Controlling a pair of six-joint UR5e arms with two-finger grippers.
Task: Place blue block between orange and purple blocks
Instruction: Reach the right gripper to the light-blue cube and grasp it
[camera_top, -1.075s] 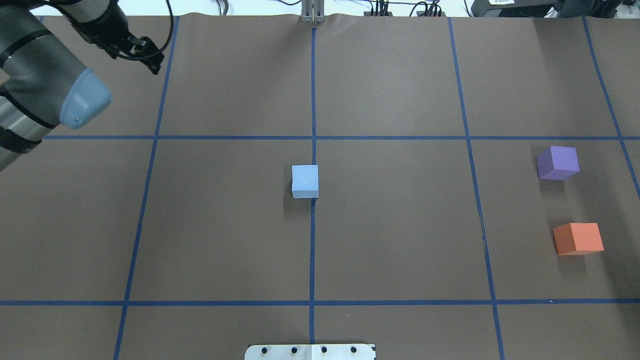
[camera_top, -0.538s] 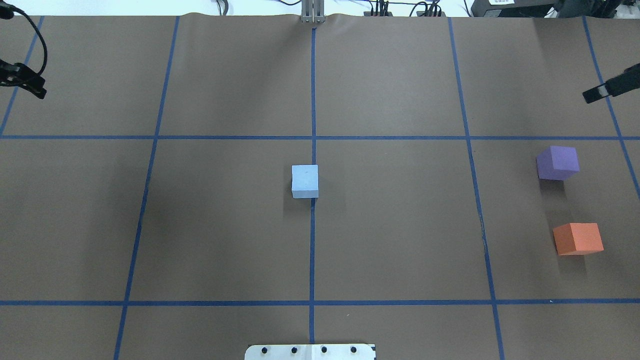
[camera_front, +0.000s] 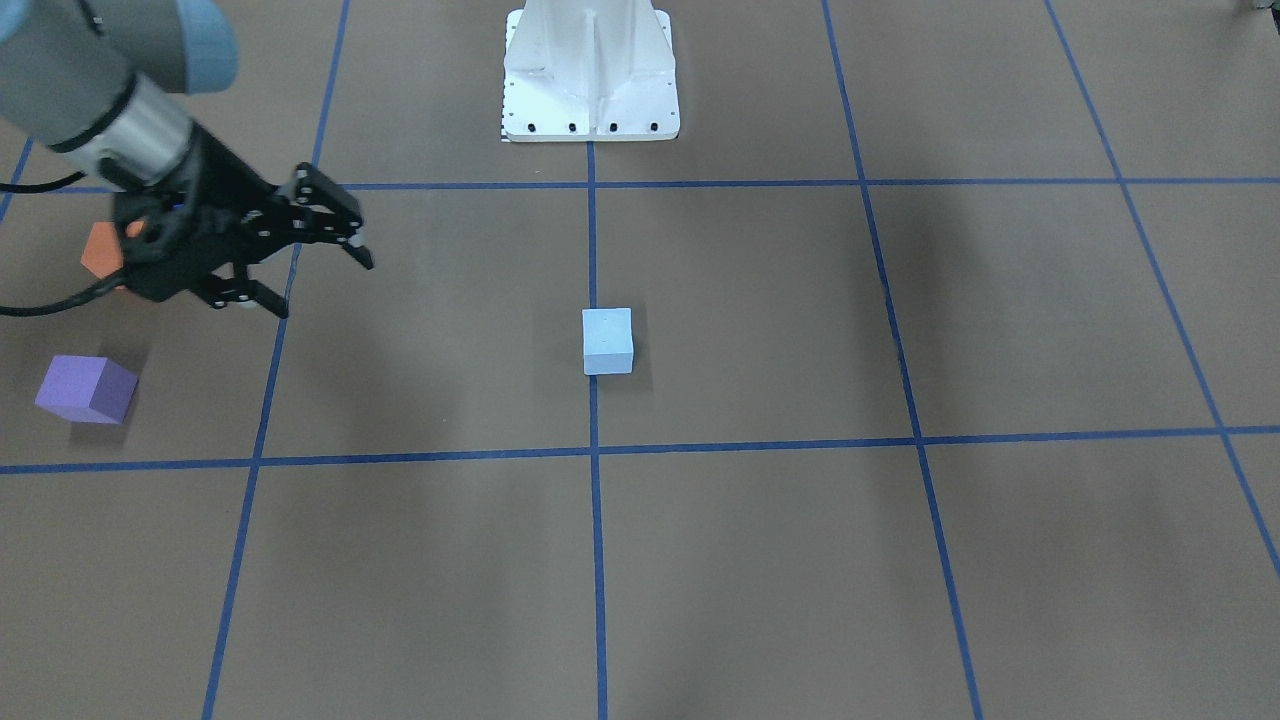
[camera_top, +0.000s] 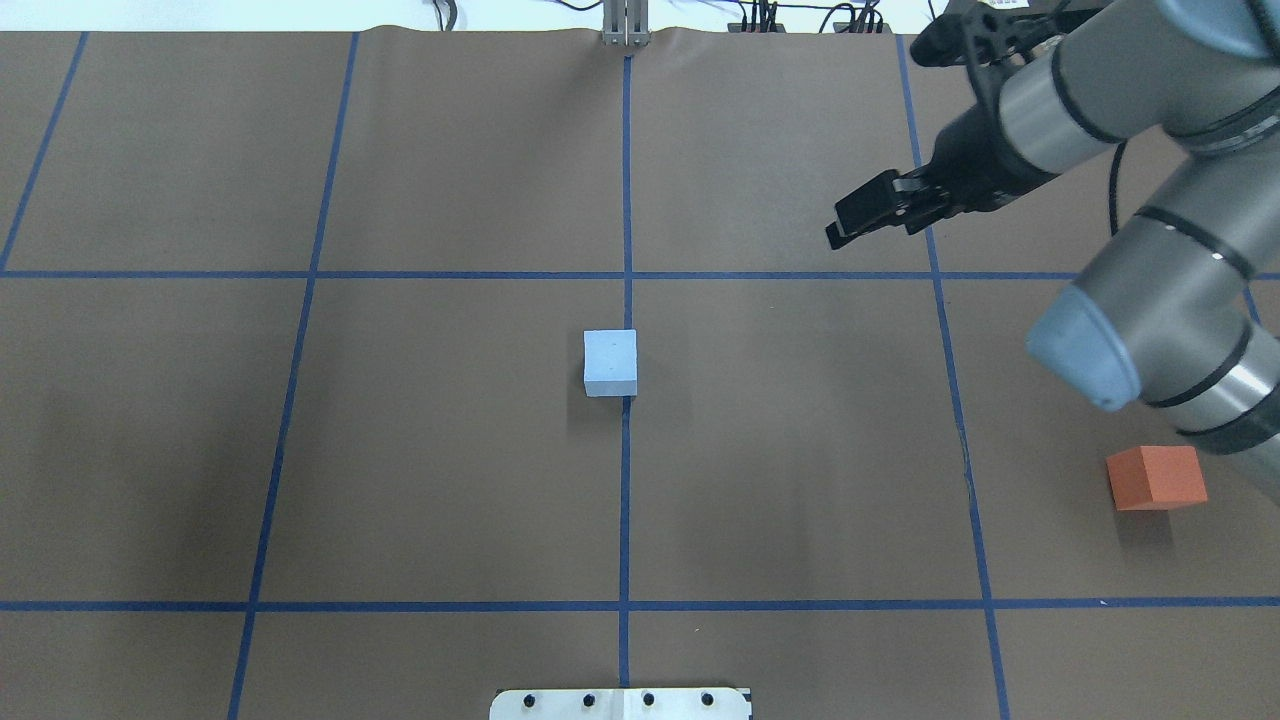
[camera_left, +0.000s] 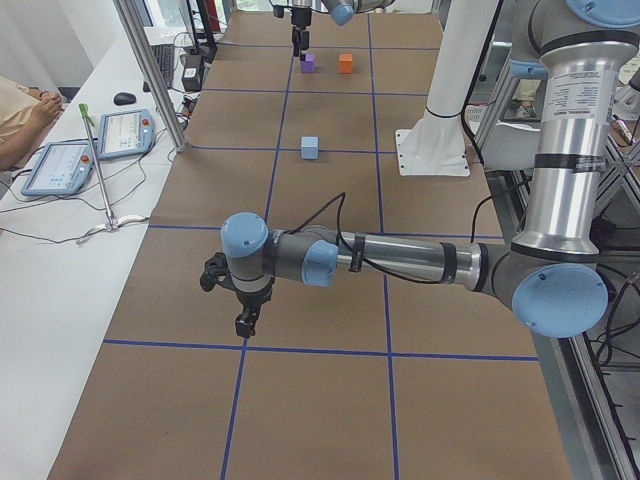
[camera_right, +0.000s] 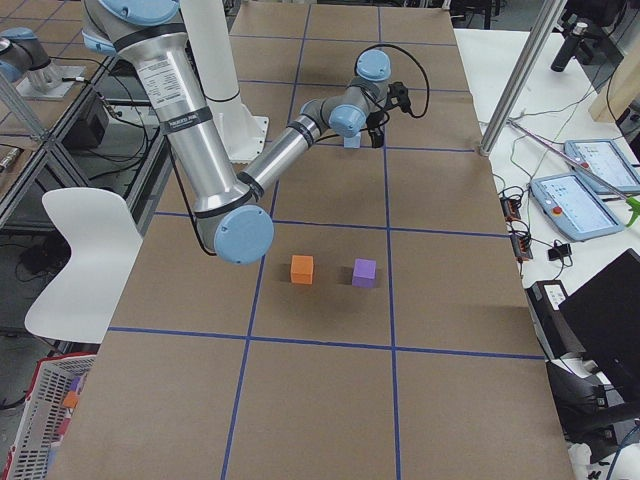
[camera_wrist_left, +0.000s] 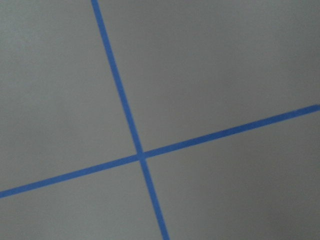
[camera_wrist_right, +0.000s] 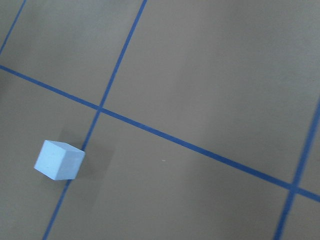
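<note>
Blue block (camera_top: 610, 362): sits alone on a tape line (camera_top: 625, 200) in the middle of the bench (camera_top: 400, 480), untouched and well apart from the other two.
Orange block (camera_top: 1156, 477), purple block (camera_front: 86, 389): near each other at the robot's right end, with a gap between them.
Right tool (camera_front: 327, 289): fingers spread and empty, above the bench between that pair and the blue block.
Left tool (camera_left: 243, 322): far off; cannot tell whether it is spread or closed.
Step in hand: the reach. It is best done by centring over the block, squaring the fingers to its flat sides, then descending straight.

Overhead behind robot base (camera_top: 620, 703), looking forward-down; front view opposite, facing it; both share blue block (camera_top: 610, 362) at centre
</note>
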